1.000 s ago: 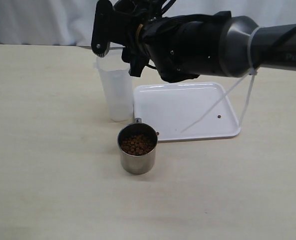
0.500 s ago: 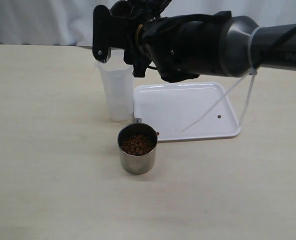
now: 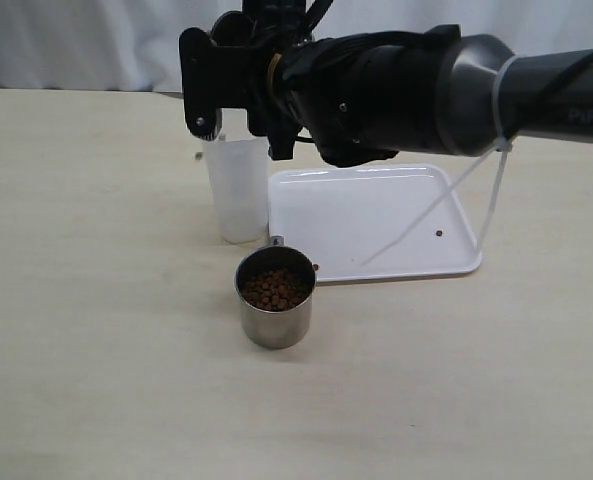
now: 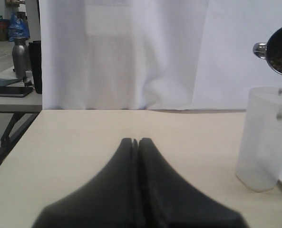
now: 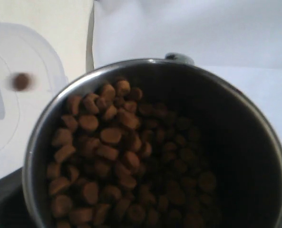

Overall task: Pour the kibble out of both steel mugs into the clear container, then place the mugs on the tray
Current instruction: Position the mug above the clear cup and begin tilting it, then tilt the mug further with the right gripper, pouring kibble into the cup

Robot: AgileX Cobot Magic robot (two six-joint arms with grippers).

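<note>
Right wrist view: kibble (image 5: 107,156) is being poured from the mug (image 5: 240,142) held by the right gripper (image 3: 238,95) into the container (image 3: 238,195). Other mug (image 3: 275,310) is left full; left gripper (image 4: 136,142) is pinched together.

Flat white tray (image 3: 376,215) on the desk (image 3: 96,350), two loose pellets (image 3: 438,233) on it. Tall clear container (image 3: 236,190) upright just beside the tray. One shiny steel mug (image 3: 275,310) upright near the tray's front corner, full of round brown kibble (image 3: 274,288). Second mug (image 4: 279,45) tipped high over the container, partly full, a few pellets (image 4: 278,115) falling in.
</note>
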